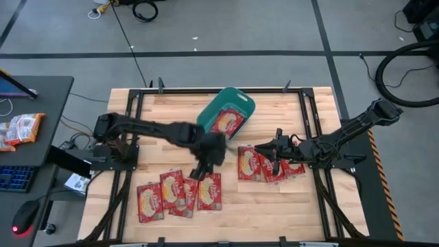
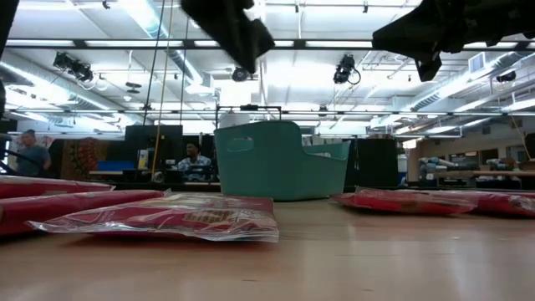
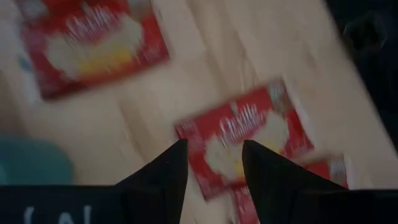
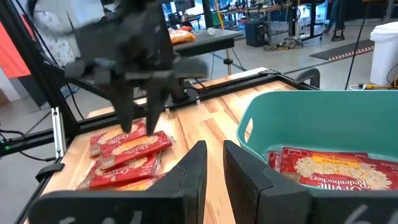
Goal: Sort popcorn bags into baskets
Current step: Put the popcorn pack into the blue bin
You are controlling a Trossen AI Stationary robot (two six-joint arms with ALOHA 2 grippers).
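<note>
Red popcorn bags lie flat on the table in two groups, several near the front left (image 1: 180,193) and several right of centre (image 1: 263,165). The teal basket (image 1: 228,112) stands at the far middle with bags (image 4: 329,168) inside it. My left gripper (image 1: 197,170) hangs open above the left group, its fingers on either side of one bag (image 3: 249,140) below it and well clear of the table in the low view (image 2: 238,38). My right gripper (image 4: 214,149) hovers over the right group, facing the basket, open by a narrow gap and empty.
The wooden table top (image 1: 302,206) is framed by black rails (image 1: 312,116). A side desk with a snack packet (image 1: 20,129), keyboard and mouse stands off the left edge. People (image 2: 194,159) sit in the room behind the basket. Bare wood shows at front right.
</note>
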